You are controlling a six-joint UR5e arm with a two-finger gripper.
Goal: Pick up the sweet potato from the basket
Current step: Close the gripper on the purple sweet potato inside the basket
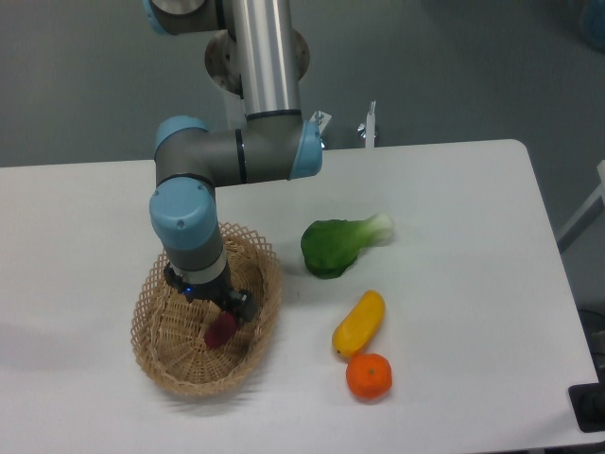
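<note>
Grasp step: gripper (223, 317) down in basket (156, 355) at sweet potato (221, 330); grip state hidden, can't tell, maybe touching. Next: confirm hold, lift straight up

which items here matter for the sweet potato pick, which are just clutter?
In the job:
sweet potato, in the basket
basket
gripper, down at the sweet potato

Lying about on the table:
bok choy
yellow oblong vegetable
orange
</note>
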